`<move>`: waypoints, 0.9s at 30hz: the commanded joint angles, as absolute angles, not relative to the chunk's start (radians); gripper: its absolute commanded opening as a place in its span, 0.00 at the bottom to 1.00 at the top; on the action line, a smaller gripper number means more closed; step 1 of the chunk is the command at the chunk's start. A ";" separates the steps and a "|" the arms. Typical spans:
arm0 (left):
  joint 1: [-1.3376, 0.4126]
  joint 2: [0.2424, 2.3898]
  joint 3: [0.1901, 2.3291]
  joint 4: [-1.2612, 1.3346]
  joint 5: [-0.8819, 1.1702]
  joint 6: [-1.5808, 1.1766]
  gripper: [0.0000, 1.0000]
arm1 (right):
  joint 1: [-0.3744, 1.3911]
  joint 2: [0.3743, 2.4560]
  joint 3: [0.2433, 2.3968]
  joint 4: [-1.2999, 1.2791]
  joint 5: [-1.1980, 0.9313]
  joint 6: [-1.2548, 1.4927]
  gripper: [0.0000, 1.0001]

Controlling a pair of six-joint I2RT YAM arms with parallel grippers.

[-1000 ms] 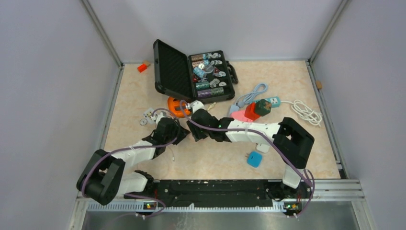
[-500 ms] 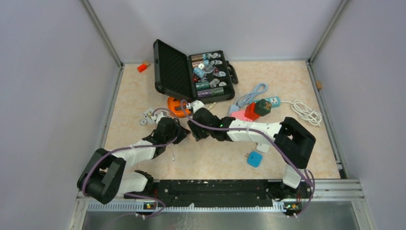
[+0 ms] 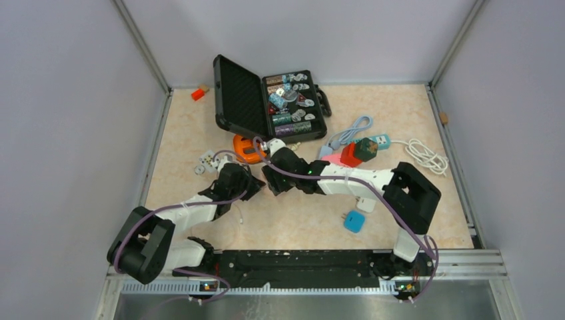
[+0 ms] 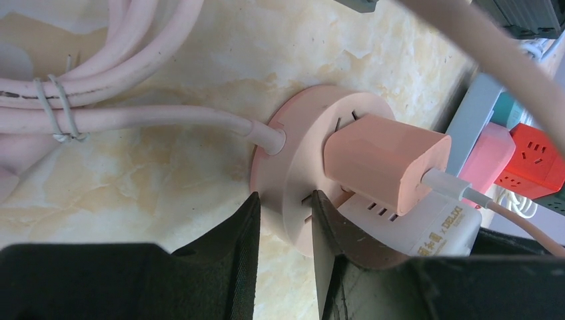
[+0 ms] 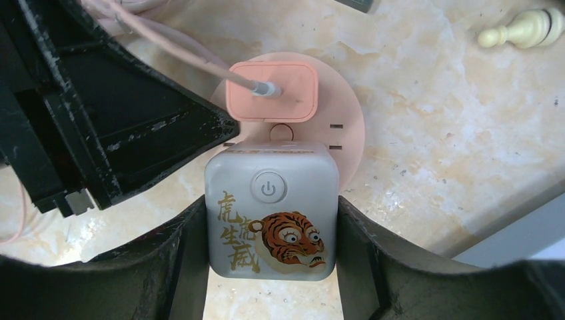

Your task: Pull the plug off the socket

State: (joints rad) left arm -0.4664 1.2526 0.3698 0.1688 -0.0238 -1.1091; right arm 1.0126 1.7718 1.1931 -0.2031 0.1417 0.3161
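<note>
A round pink socket (image 4: 300,140) lies flat on the table with its pink cable (image 4: 166,120) running left. A pink charger plug (image 4: 383,160) and a white cube plug (image 5: 270,213) with a tiger print and a power button sit in it. My left gripper (image 4: 283,200) is closing on the socket's rim. My right gripper (image 5: 270,203) is shut on the sides of the white plug. In the top view the left gripper (image 3: 250,179) and the right gripper (image 3: 272,181) meet at the table's middle left and hide the socket.
An open black case (image 3: 266,100) of chips stands at the back. An orange object (image 3: 245,148) lies just behind the grippers. A power strip with red and green cubes (image 3: 353,152), a white cable (image 3: 426,157), a blue adapter (image 3: 354,221) and a chess pawn (image 5: 526,30) lie to the right.
The right arm has shifted very slightly. The right gripper keeps its hold in the same place.
</note>
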 commanded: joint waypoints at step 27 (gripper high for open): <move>-0.465 1.300 0.342 -0.048 -0.063 -1.044 0.25 | 0.981 1.658 1.219 -0.050 -0.085 0.394 0.00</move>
State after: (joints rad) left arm -0.4664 1.2541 0.3908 0.1356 -0.0170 -1.0969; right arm 0.9886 1.7607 1.1885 -0.2035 0.0982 0.3115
